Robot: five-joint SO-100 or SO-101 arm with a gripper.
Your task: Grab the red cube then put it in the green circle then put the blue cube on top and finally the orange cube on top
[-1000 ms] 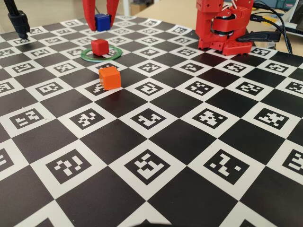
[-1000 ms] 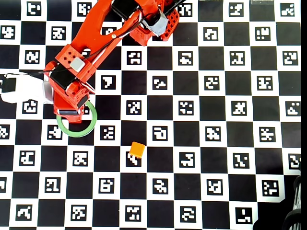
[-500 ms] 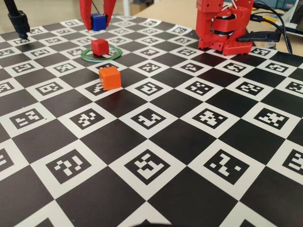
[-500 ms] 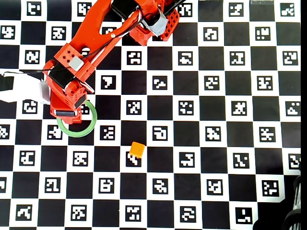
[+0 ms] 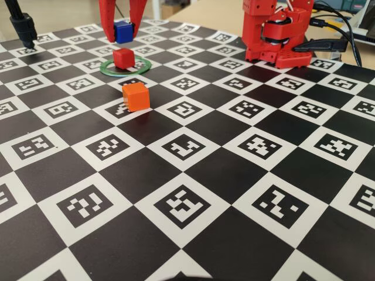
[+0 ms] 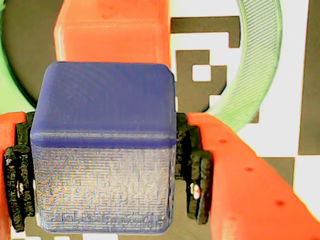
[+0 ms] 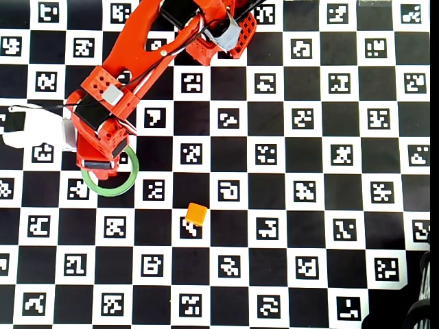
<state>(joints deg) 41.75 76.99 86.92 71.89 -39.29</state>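
In the fixed view my gripper (image 5: 122, 32) hangs just above and behind the red cube (image 5: 123, 58), shut on the blue cube (image 5: 122, 31). The red cube sits inside the green circle (image 5: 139, 68). The orange cube (image 5: 136, 96) stands on the board a little nearer the camera. In the wrist view the blue cube (image 6: 105, 150) fills the space between the black pads (image 6: 196, 170), with the red cube (image 6: 112, 30) right beyond it and the green circle (image 6: 260, 65) around that. In the overhead view the arm hides both cubes; only the green circle (image 7: 113, 188) and the orange cube (image 7: 196, 214) show.
The arm's red base (image 5: 275, 32) stands at the back right of the checkered marker board, with cables (image 5: 343, 35) beside it. A black stand (image 5: 22, 26) rises at the back left. A white patch (image 7: 34, 129) lies at the board's left edge in the overhead view.
The gripper with the blue cube has shifted slightly left and come down a little, closer over the red cube. The red and orange cubes have not moved.
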